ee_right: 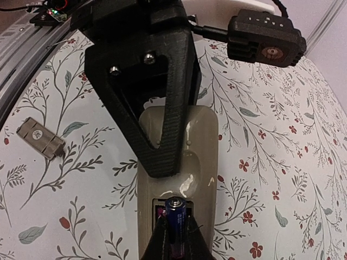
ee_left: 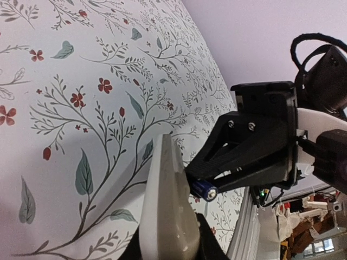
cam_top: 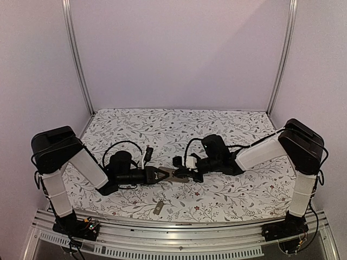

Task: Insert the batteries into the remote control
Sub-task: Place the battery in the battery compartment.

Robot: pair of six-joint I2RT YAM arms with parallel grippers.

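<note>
Grey-tan underside showing, the remote control [ee_right: 203, 146] is being held over the floral tablecloth [ee_right: 271, 162], with the left gripper [cam_top: 162, 175] clamping tight on one end. The right gripper [ee_right: 174, 238] is pinching a blue battery [ee_right: 175, 208] between closed fingers, holding its tip at the remote's open compartment. A small grey-tan cover [ee_right: 40, 138] is lying on the cloth nearby.

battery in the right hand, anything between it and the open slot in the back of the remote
Nothing visible. The battery, pinched in the right hand, has its tip at the open compartment of the remote control. The left hand grips the remote further along, clear of that opening.
</note>
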